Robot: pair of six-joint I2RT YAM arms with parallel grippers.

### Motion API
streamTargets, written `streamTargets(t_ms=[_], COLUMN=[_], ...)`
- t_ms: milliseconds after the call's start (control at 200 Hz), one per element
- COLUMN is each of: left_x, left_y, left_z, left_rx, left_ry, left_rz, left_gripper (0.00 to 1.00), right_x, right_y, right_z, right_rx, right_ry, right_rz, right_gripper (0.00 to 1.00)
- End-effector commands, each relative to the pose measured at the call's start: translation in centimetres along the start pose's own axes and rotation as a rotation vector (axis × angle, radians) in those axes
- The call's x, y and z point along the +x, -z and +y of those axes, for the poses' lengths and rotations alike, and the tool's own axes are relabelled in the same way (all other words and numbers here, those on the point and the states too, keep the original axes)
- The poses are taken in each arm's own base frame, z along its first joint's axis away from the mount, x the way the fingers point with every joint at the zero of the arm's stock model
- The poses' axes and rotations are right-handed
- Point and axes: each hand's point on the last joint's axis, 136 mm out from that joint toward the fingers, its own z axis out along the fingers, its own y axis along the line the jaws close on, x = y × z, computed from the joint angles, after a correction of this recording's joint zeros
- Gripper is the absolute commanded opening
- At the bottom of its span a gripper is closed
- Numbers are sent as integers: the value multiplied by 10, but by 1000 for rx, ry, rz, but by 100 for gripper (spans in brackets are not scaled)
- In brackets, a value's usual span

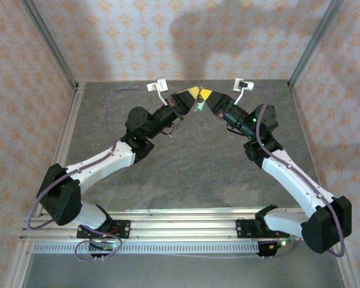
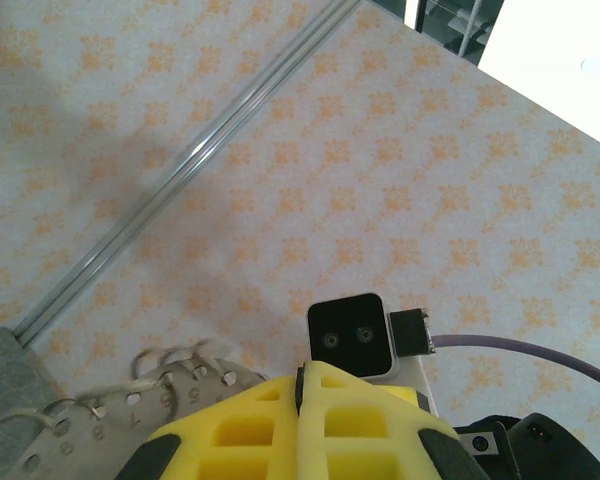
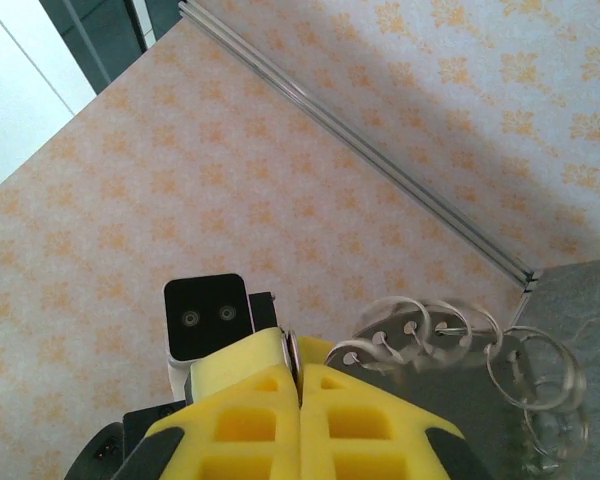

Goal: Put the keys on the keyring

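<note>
1. Both arms meet tip to tip above the far middle of the table (image 1: 186,174). The left gripper (image 1: 194,92) and right gripper (image 1: 207,93) each have their jaws pressed together.
2. The key (image 1: 199,107) hangs just beneath that meeting point, between the 2 tips, green head toward the near side. Which jaws pinch it cannot be told.
3. A thin pale metal edge (image 3: 291,349) peeks from the seam of the right fingers. It is too slim to tell whether it is keyring or blade.
4. Neither arm is nearer, so threading looks like a matter of tiny shifts along the line between the tips.
5. The back wall (image 1: 186,36) stands close behind. Open room lies below and toward the near side.
</note>
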Motion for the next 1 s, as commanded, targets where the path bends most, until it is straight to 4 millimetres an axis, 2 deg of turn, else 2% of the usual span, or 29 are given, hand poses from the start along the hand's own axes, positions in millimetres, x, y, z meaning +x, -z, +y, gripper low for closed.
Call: streamTargets(t_ms=[0,55,95,145,230,575,631,736,786,876,996], left_x=[-13,-12,-12,-12,-12,-9,-10,-15,-18,-28,-42], left_y=[-3,-3,-3,-3,-4,-4,-3,1,3,7,12], left_z=[-24,-24,-24,-24,-24,-22,-21,-23,-24,-26,-22], left_rx=[75,75,75,76,76,33,13,-19,-32,-44,-53], left_ry=[-13,-13,-15,-13,-14,-34,-51,-105,-132,-171,-203], left_rz=[-44,-42,-43,-42,-40,-8,-1,18,30,49,79], left_gripper=[0,0,0,0,0,0,9,33,41,50,58], right_x=[-1,-3,-4,-5,-5,-5,-5,-7,-10,-15,-22], right_y=[2,1,1,0,-1,1,2,3,4,7,10], right_z=[11,11,11,10,10,7,6,5,4,1,0], right_rx=[-22,-19,-13,-8,-10,10,21,28,28,34,32], right_ry=[25,28,27,28,29,49,57,66,67,67,70], right_rz=[-3,-4,-8,-12,-9,-15,-10,4,9,25,52], right_gripper=[0,0,7,10,0,0,0,0,0,0,0])
